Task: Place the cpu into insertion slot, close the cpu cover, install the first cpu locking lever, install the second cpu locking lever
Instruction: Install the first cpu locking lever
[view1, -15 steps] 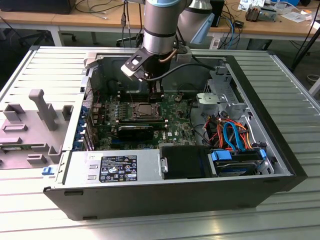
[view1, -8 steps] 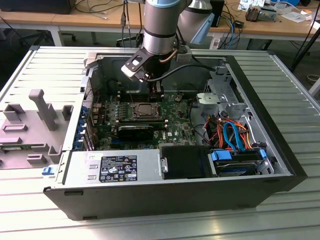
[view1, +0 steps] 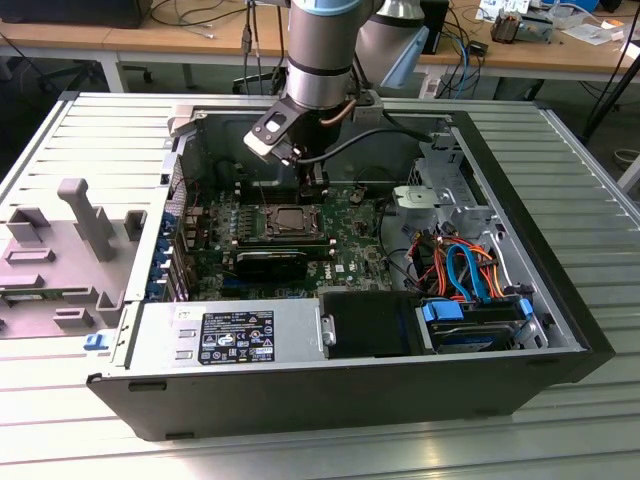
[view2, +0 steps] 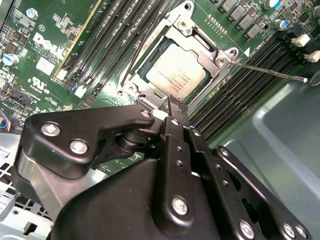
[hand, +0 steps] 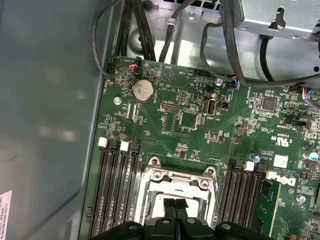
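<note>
cpu (view2: 177, 75) is seated in the insertion slot (view1: 292, 222), dull silver top facing up, at the centre of the exterior view. The cpu cover (view2: 197, 40) frames it, and the chip shows through its window. The cover looks laid flat, but I can't tell whether it's latched.

One locking lever (view2: 267, 70) is a thin metal rod that sticks out from a socket corner across the black memory slots (hand: 117, 190). It seems to stand clear of the board rather than hooked down.

The gripper (view2: 175, 105) hovers just above the socket edge nearest the arm. Its fingers are pinched together, tip to tip, with nothing between them. The first wrist view shows the same: the two black pads (hand: 169, 204) are closed against each other over the socket frame. I can't confirm contact with the cover from here.

In the exterior view the arm comes down from the upper centre of the frame into the open case (view1: 350, 400). The green motherboard (hand: 190, 140) lies flat inside. The power supply (view1: 225, 335) sits lower left of the socket, and the orange and blue cables (view1: 465, 265) are on the exterior view's right.
</note>
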